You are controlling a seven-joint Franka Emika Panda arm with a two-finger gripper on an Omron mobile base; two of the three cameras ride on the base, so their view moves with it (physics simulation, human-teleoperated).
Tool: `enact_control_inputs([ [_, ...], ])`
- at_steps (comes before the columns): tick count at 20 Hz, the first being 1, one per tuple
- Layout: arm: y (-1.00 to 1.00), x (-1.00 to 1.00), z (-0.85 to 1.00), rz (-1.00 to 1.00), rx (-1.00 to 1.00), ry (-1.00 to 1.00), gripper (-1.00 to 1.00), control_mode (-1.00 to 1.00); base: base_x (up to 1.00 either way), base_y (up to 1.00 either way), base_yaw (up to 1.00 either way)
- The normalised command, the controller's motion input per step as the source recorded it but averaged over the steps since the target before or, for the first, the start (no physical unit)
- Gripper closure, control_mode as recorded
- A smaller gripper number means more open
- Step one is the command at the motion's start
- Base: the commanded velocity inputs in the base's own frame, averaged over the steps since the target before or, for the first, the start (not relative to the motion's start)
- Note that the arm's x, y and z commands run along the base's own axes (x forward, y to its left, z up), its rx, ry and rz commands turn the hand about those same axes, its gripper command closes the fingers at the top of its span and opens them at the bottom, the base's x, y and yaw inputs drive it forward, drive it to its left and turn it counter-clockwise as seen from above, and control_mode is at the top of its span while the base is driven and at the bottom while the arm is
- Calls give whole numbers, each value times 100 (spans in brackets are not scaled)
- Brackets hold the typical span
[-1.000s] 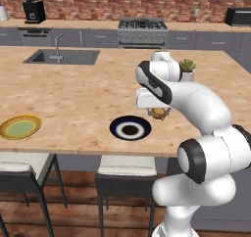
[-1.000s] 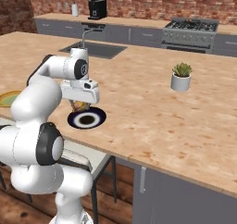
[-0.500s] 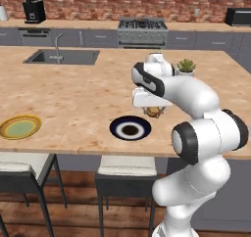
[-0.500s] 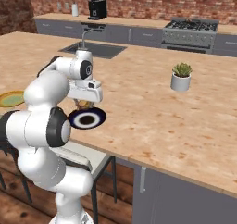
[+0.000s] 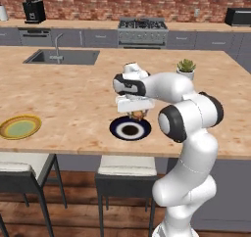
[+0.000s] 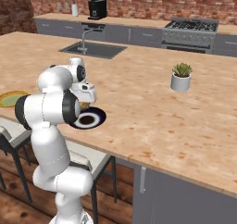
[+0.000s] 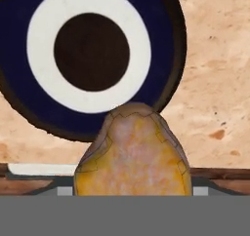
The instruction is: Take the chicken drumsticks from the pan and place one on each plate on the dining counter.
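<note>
Gripper clamped on chicken drumstick, held just above dark navy plate on dining counter, at its 1 o'clock edge. Risk: released off-centre, could roll off rim onto counter. Fingertips hidden behind meat; contact points unclear. Yellow-green plate well apart at 9 o'clock.

No text, label, brand or number can be read in any view. The dark coffee machine at the upper left of the left base view and the stove at top centre carry no legible marking
</note>
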Motion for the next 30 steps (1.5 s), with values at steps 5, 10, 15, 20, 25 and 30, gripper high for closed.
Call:
enact_control_inputs([
  [5,10,29,-52,-5,-4,-16,100,-100,0,0,0],
  [10,3,48,-29,-11,0,0,100,-100,0,0,0],
  [15,0,46,-24,-10,0,0,100,-100,0,0,0],
  [20,0,31,-30,-8,0,0,100,-100,0,0,0],
  [25,0,22,-30,-8,0,0,100,-100,0,0,0],
  [30,0,2,-24,-6,0,0,100,-100,0,0,0],
])
